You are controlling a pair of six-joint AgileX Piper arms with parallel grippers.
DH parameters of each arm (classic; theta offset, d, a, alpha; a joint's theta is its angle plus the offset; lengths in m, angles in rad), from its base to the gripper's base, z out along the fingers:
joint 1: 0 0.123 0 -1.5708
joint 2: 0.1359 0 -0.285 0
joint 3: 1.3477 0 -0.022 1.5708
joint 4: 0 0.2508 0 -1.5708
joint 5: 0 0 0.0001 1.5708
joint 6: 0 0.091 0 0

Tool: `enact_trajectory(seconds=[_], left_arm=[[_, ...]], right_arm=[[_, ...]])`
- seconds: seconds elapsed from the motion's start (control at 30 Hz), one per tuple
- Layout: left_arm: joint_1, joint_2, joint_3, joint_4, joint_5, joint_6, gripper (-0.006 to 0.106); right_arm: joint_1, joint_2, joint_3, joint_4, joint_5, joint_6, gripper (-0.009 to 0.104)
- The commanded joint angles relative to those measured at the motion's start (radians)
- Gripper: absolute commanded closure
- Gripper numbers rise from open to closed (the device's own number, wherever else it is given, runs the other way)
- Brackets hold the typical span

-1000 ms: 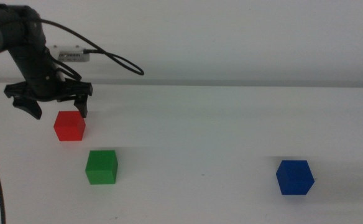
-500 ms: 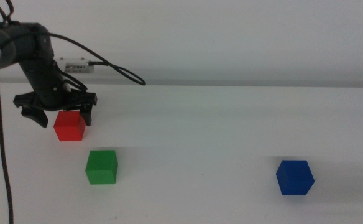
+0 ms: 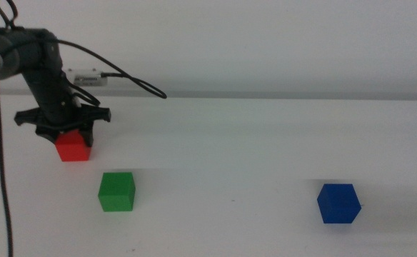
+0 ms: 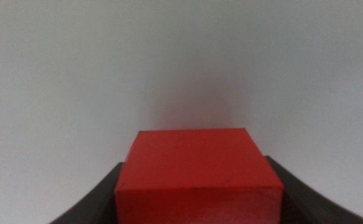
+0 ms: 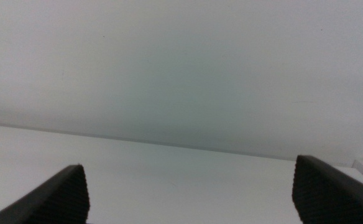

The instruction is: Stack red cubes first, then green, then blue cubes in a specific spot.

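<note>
Currently the white table (image 3: 265,143) is carrying all three cubes, and the left gripper (image 3: 64,133) is sitting low over its far left part, jaws closing against the two sides of the red cube (image 3: 73,148), which is resting on the surface. Seen from the left wrist, the red cube (image 4: 197,171) is filling the gap between the dark jaws. Near the right front, the blue cube (image 3: 338,203) is lying well apart. Just in front of the red one, the green cube (image 3: 116,191) is sitting untouched. Away from the cubes, the right gripper (image 5: 194,205) is waiting with jaws spread wide, holding nothing.
</note>
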Motion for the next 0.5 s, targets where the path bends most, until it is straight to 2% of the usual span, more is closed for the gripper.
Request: enact_trajectory(seconds=[0.0,0.1,0.23,0.33,0.47], left_arm=[[-0.005,-0.083,-0.005,0.015,0.057,-0.033,0.102],[-0.044,-0.202,0.043,0.065,0.103,-0.131,0.102],[-0.172,-0.367,0.158,0.149,0.149,-0.391,0.101],[-0.300,-0.393,0.154,0.178,0.219,-0.494,0.101],[-0.453,-0.340,0.097,0.174,0.221,-0.594,0.101]], right_arm=[[-0.006,-0.037,0.041,-0.006,-0.001,-0.011,0.008],[-0.006,-0.037,0.041,-0.006,-0.001,-0.011,0.008],[-0.006,-0.037,0.041,-0.006,-0.001,-0.011,0.008],[-0.006,-0.037,0.041,-0.006,-0.001,-0.011,0.008],[-0.006,-0.037,0.041,-0.006,-0.001,-0.011,0.008]])
